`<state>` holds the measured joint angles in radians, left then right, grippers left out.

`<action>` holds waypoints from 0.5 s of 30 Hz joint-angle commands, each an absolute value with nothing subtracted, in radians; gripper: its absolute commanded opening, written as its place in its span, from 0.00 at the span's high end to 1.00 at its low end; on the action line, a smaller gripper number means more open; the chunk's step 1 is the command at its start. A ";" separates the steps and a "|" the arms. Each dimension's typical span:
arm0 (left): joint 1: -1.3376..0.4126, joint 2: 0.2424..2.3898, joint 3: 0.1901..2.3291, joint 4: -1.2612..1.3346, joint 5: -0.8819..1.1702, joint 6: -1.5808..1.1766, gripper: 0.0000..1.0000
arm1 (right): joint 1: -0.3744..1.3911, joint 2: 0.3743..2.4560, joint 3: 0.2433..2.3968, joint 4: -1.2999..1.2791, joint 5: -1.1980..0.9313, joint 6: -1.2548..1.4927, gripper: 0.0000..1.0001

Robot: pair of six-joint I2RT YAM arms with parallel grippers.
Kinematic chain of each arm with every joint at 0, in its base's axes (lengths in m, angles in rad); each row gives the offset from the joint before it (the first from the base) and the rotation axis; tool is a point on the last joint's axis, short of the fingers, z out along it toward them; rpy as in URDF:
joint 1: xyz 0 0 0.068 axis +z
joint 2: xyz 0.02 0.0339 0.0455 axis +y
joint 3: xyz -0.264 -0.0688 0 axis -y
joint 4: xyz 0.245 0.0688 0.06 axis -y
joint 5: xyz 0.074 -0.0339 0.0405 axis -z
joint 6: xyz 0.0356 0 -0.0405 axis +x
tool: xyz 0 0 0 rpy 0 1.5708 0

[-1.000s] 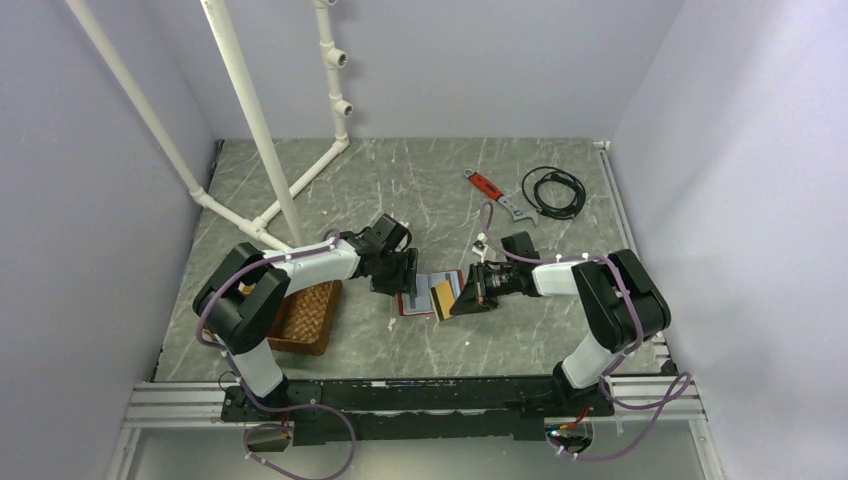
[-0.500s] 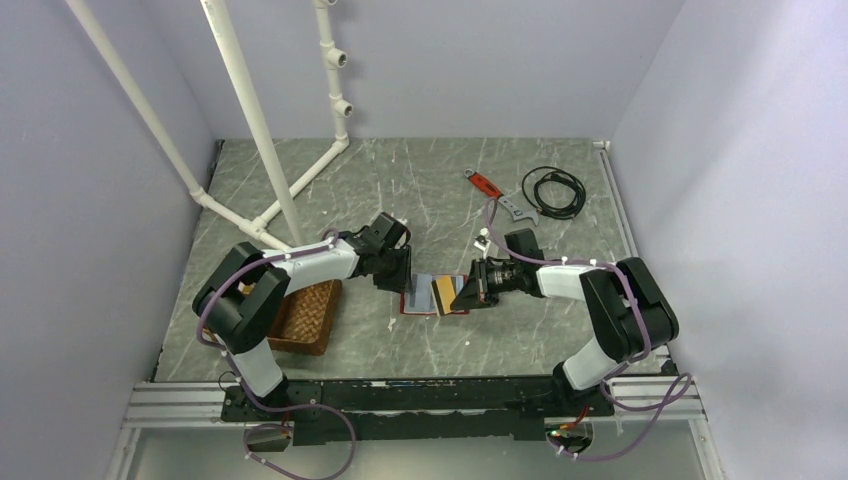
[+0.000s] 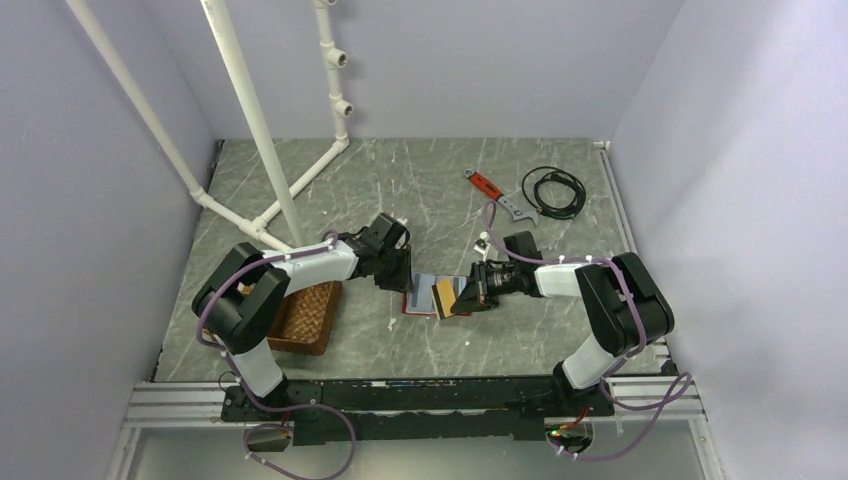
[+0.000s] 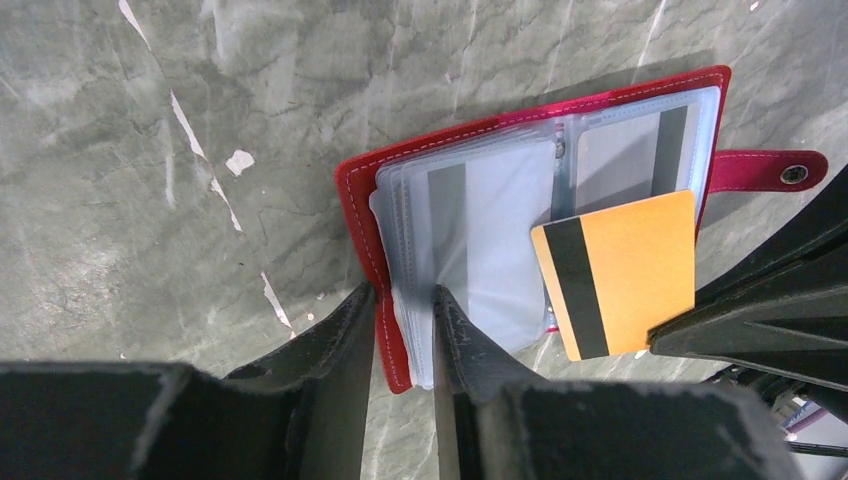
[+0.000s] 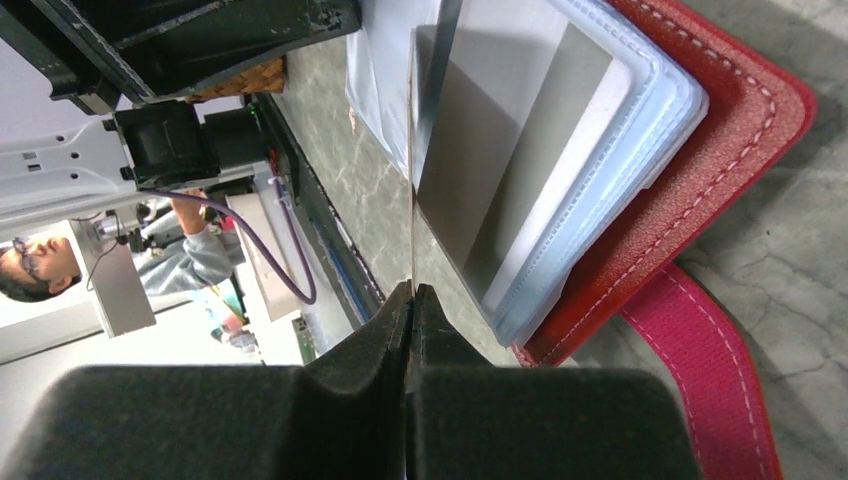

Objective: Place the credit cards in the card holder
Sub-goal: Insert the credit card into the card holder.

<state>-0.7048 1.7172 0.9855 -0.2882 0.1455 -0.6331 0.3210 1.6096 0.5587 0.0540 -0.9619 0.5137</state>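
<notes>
The red card holder point(image 3: 415, 310) lies open on the table, its clear sleeves up point(image 4: 355, 200) point(image 5: 720, 160). Grey cards point(image 4: 640, 150) with dark stripes sit in the sleeves. My left gripper point(image 3: 405, 283) is partly open around the holder's left edge, red cover and sleeves between the fingers point(image 4: 400, 310). My right gripper point(image 3: 462, 297) is shut on the gold-brown credit card point(image 3: 444, 294) and holds it tilted at the holder's right half point(image 4: 620, 270). In the right wrist view the card shows edge-on point(image 5: 411, 200) above the shut gripper point(image 5: 411, 290). No light blue card shows.
A brown wicker tray point(image 3: 308, 318) sits under the left arm. A red-handled wrench point(image 3: 492, 190) and a black cable coil point(image 3: 553, 190) lie at the back right. White pipes point(image 3: 260, 130) rise at the back left. The holder's strap point(image 4: 770, 170) points right.
The right gripper has held the gold card in place against the holder's right half. The left gripper has partly closed around the holder.
</notes>
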 commanded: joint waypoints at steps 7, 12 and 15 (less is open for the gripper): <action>-0.707 1.745 0.936 -0.360 0.111 -0.620 0.71 | 0.317 1.618 0.530 0.088 -0.998 0.537 1.00; -0.707 1.737 0.934 -0.366 0.106 -0.617 0.72 | 0.318 1.583 0.497 0.088 -1.000 0.548 1.00; -0.706 1.734 0.934 -0.369 0.105 -0.617 0.72 | 0.317 1.579 0.492 0.083 -1.004 0.541 1.00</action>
